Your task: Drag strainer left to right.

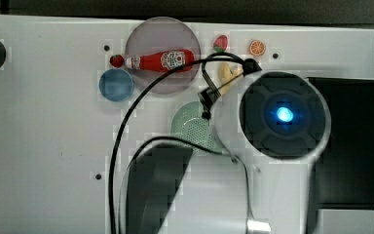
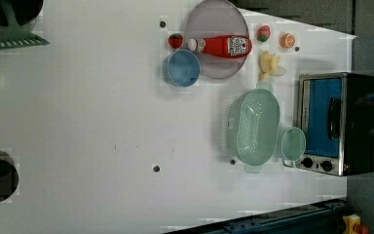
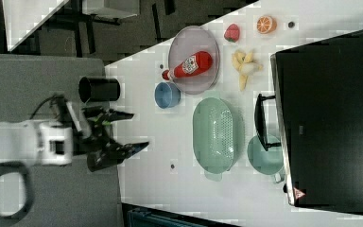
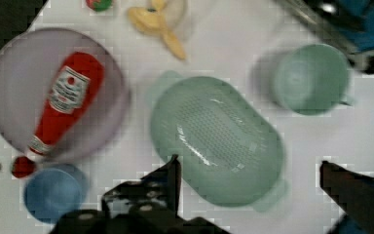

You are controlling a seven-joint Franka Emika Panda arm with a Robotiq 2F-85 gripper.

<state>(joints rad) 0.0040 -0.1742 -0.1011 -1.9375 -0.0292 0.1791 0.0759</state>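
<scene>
In the right view, the arm (image 3: 38, 142) is reaching in from the right view's left, its gripper (image 3: 127, 131) spread wide with nothing between the fingers and hanging apart from the strainer (image 3: 217, 135). A black cylinder (image 3: 99, 89) is standing just above the gripper in the right view. Moving rightward across the white table (image 3: 151, 123), a blue bowl (image 3: 166, 95) is sitting beside a grey plate (image 3: 194, 59) that is carrying a ketchup bottle (image 3: 191, 65) lying on its side. The strainer is resting upright on the table below the plate in the right view, its long axis running up and down there. Farther toward the right view's right, a green cup (image 3: 264, 156) is sitting just beside the strainer and against the toaster oven (image 3: 328, 118), with a peeled banana (image 3: 245, 66), a strawberry (image 3: 231, 33) and an orange half (image 3: 266, 24) lying above.

In the wrist view, the strainer (image 4: 216, 139) is lying between the two open fingers (image 4: 168, 183), untouched, the cup (image 4: 311, 78) close by it and the plate (image 4: 9, 97) to its other side.

In the left view, a green spatula (image 2: 14, 36) is lying at the far left, well apart from the strainer (image 2: 253, 126).
</scene>
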